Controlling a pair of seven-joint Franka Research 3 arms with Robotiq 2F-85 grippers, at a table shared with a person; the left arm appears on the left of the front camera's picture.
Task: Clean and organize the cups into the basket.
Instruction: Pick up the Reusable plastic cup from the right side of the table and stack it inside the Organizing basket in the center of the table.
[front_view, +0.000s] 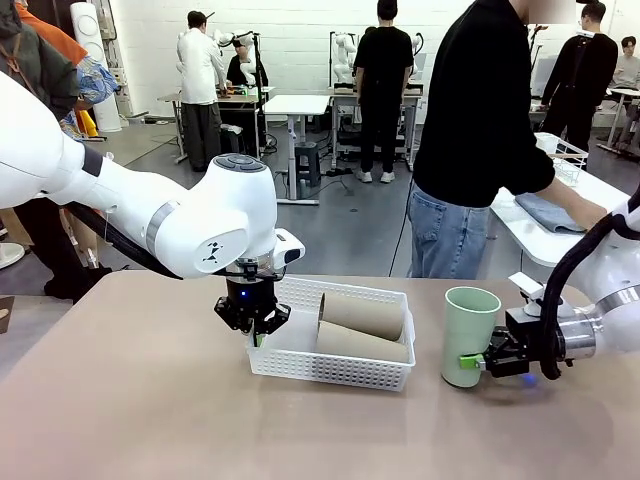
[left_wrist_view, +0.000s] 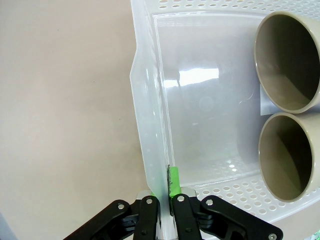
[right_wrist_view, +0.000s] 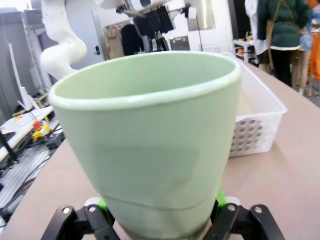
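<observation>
My left gripper (front_view: 253, 326): clamped shut on the left wall of the shallow white lattice plastic basket (front_view: 335, 371), frame centre. Basket's left half open; two tan-brown tapered matte cups (front_view: 362, 316) lie sideways in its right half. My right gripper (front_view: 476, 364): jaws flank the foot of the upright pale mint-green cup (front_view: 470, 330), lower right, clear of the basket's edge; they grip the cup. Brown tabletop (front_view: 140, 410) open lower left.

The basket (front_view: 335, 372) is free in its left half; tan cups (front_view: 362, 330) fill its right. The left pincer (front_view: 258, 335) clamps its left wall, barring that side. The mint cup (front_view: 468, 330), clasped by the right pincer (front_view: 472, 363), blocks the lower right. The bench (front_view: 130, 420) is open at lower left.
</observation>
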